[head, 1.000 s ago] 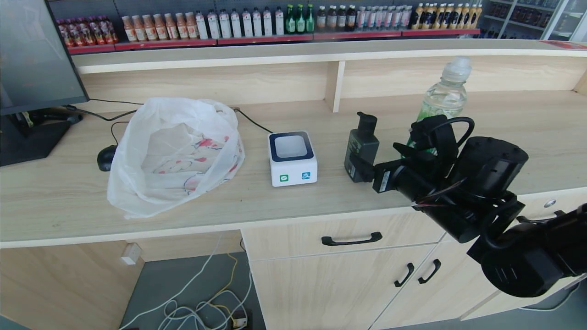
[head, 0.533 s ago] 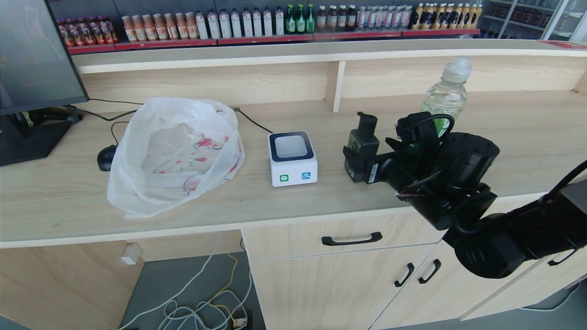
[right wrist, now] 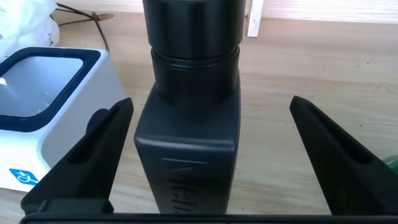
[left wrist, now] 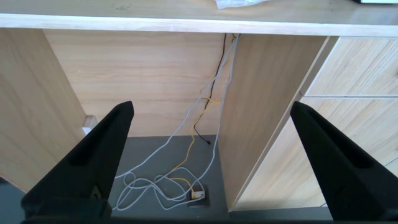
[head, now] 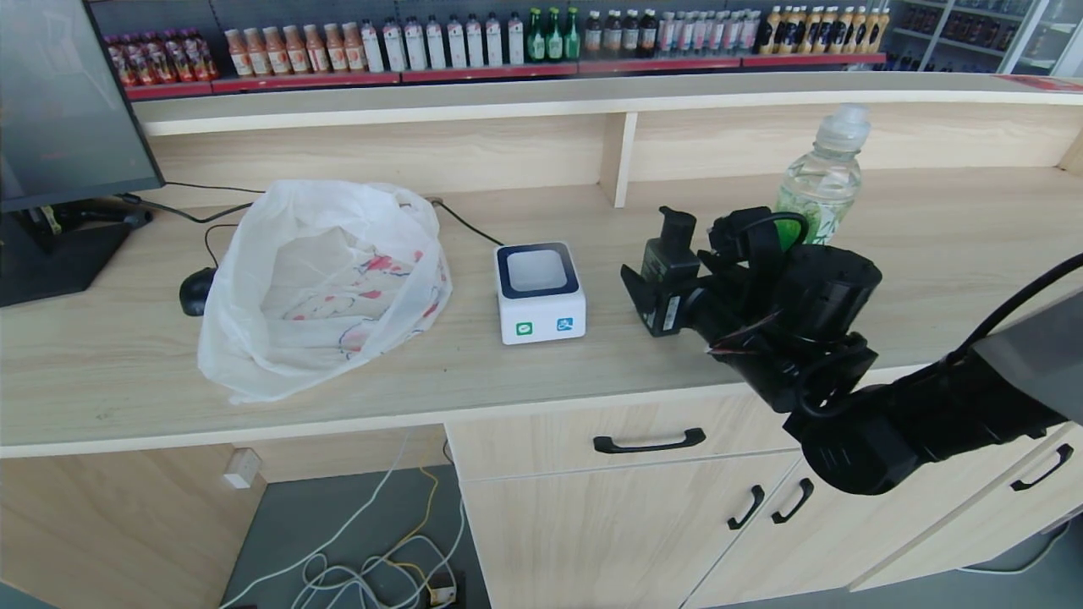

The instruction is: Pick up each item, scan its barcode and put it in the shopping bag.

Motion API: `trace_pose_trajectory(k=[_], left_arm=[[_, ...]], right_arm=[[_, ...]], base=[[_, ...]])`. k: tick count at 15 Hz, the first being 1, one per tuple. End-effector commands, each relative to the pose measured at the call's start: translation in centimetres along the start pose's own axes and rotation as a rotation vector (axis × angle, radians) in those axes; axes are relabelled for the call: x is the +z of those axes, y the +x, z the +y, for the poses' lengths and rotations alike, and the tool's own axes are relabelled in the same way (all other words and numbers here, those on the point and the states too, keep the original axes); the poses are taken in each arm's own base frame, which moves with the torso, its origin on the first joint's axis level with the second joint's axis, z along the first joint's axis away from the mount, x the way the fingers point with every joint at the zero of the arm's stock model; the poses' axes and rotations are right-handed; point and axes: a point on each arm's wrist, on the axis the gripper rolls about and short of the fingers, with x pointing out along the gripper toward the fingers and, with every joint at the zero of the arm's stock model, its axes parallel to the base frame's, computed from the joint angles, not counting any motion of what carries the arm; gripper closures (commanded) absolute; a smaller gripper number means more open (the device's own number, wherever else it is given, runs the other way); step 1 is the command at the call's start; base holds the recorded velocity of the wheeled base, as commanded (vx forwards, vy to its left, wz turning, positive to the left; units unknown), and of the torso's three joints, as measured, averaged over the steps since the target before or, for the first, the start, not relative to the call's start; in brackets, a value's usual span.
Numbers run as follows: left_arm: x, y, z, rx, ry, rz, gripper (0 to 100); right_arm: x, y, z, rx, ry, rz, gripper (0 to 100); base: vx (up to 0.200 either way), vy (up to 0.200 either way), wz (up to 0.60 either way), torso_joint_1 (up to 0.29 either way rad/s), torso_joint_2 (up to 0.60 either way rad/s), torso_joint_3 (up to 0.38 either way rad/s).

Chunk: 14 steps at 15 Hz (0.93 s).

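Observation:
A dark pump bottle (head: pixel 673 254) stands upright on the wooden counter (head: pixel 474 364), to the right of the white scanner box (head: pixel 540 292). My right gripper (head: pixel 668 292) is open, with its fingers on either side of the bottle's lower body. The right wrist view has the bottle (right wrist: pixel 189 124) between the two spread fingers (right wrist: pixel 81 162), with the scanner (right wrist: pixel 37 106) beside it. The white plastic shopping bag (head: pixel 321 279) lies open at the counter's left. A clear drink bottle (head: pixel 825 178) stands behind my right arm. My left gripper (left wrist: pixel 211 162) is open in front of the counter, holding nothing.
A monitor (head: pixel 68 101) and a black mouse (head: pixel 196 292) sit at the far left, with cables running behind the bag. A low shelf with a divider (head: pixel 622 156) backs the counter. Drawers and cupboard handles (head: pixel 648 441) are below. Loose cables (left wrist: pixel 180 180) lie on the floor.
My right arm has moved left and closer to the dark pump bottle, so its open fingers now flank it. The bottle, bag and scanner have stayed put.

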Motion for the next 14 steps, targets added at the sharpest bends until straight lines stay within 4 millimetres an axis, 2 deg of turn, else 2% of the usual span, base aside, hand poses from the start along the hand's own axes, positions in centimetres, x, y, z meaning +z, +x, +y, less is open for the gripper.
trace_pose_trajectory(k=[1,4,11,12,14], left_arm=[[0.0,0.0,0.0,0.0,0.001,0.0,0],[0.0,0.0,0.0,0.0,-0.001,0.0,0],[0.0,0.0,0.0,0.0,-0.001,0.0,0],[0.0,0.0,0.0,0.0,-0.001,0.0,0],[0.0,0.0,0.0,0.0,-0.001,0.0,0]], right_arm=[[-0.31,0.38,0.1,0.0,0.0,0.0,0],[-0.25,1.1,-0.47,-0.018,0.001,-0.017,0],[-0.59,1.14,-0.87,-0.028,-0.002,-0.008,0],[-0.65,1.16,-0.86,-0.027,-0.002,-0.006,100],[-0.56,1.2,-0.8,-0.027,-0.002,-0.015,100]], base=[[0.0,0.0,0.0,0.0,0.0,0.0],[0.0,0.0,0.0,0.0,0.0,0.0],[0.0,0.0,0.0,0.0,0.0,0.0],[0.0,0.0,0.0,0.0,0.0,0.0],[0.0,0.0,0.0,0.0,0.0,0.0]])
